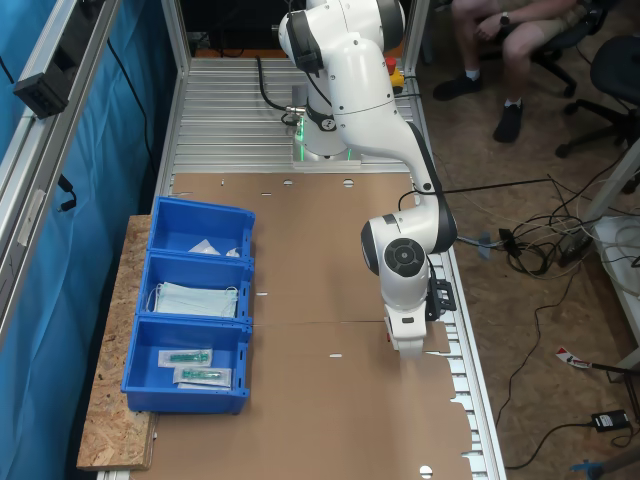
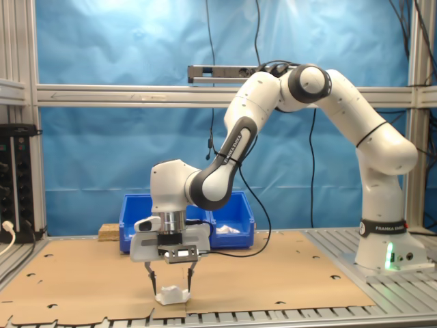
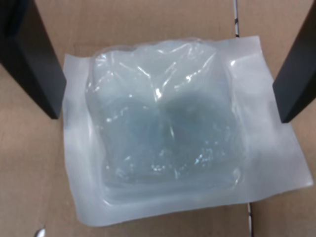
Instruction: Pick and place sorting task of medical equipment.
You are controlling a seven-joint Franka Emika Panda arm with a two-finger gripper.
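The medical equipment, a white crinkled packet [image 2: 171, 295] with a clear puffy top, lies flat on the brown cardboard near the table's edge. In the wrist view the packet [image 3: 168, 148] sits between two black fingers [image 3: 34, 64], apart from both. My gripper [image 2: 171, 288] is open and lowered over the packet, one finger on each side. In the first exterior view the white hand [image 1: 408, 335] points straight down and covers what is under it.
Three blue bins [image 1: 185, 397] stand in a row at the first exterior view's left: white packets [image 1: 205, 247], pale-blue masks [image 1: 195, 298], teal sticks [image 1: 190, 358]. The bins [image 2: 242, 205] are behind the arm in the second exterior view. A seated person [image 1: 510, 50] and floor cables [image 1: 540, 240] are beside the table.
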